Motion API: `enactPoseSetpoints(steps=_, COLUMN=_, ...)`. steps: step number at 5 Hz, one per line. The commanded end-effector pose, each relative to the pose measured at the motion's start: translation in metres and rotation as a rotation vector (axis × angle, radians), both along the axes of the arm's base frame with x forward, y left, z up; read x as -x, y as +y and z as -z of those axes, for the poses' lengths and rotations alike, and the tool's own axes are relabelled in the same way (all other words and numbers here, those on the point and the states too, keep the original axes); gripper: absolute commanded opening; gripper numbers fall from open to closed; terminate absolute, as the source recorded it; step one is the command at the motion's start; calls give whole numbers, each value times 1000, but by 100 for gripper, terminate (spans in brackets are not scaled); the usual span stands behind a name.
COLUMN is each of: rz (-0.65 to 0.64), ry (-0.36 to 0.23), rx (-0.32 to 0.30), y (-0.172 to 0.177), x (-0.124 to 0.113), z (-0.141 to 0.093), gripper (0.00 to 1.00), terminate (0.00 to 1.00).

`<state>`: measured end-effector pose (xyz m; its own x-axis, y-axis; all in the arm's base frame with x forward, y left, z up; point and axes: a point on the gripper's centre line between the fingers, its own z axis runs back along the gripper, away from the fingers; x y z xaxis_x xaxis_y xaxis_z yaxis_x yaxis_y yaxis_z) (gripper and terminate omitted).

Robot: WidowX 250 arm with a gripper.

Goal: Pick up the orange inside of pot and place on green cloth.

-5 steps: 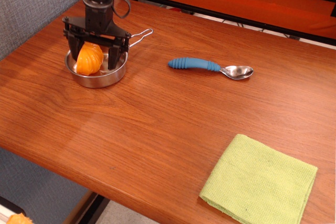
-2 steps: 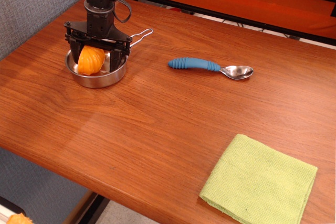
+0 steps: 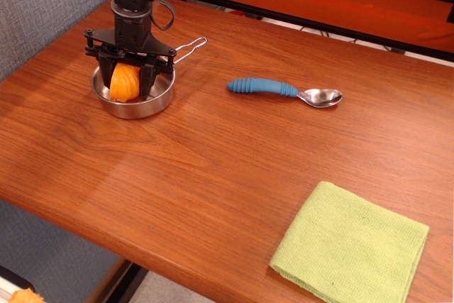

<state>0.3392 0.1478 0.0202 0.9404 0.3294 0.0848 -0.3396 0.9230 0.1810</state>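
The orange (image 3: 124, 81), a bright ridged toy fruit, sits in the pot (image 3: 157, 99), a small shiny steel pan with a wire loop handle, at the table's far left. My gripper (image 3: 125, 81) reaches straight down into the pot and its two black fingers (image 3: 147, 80) are closed against the sides of the orange. The orange still looks to be within the pot's rim. The green cloth (image 3: 351, 244), a lime-green folded square, lies flat at the near right of the table, far from the gripper.
A spoon (image 3: 284, 91) with a blue ridged handle lies in the middle of the far half of the wooden table. A grey fabric wall stands to the left. The table's front edge runs diagonally at the lower left.
The fingers have closed inward from a wide spread onto the orange. The orange has turned a little between them. The pot has shifted slightly to the right; the spoon and cloth have not moved.
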Motion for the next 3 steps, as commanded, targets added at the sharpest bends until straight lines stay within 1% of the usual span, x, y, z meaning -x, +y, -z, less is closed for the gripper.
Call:
enactPoseSetpoints(steps=1, rz=-26, ry=-52, rx=-70, y=7, x=3, z=-46, gripper=0, terminate=0)
enactPoseSetpoints(steps=3, rz=-47, ry=-142, rx=-124, y=2, x=3, z=-101, gripper=0, terminate=0)
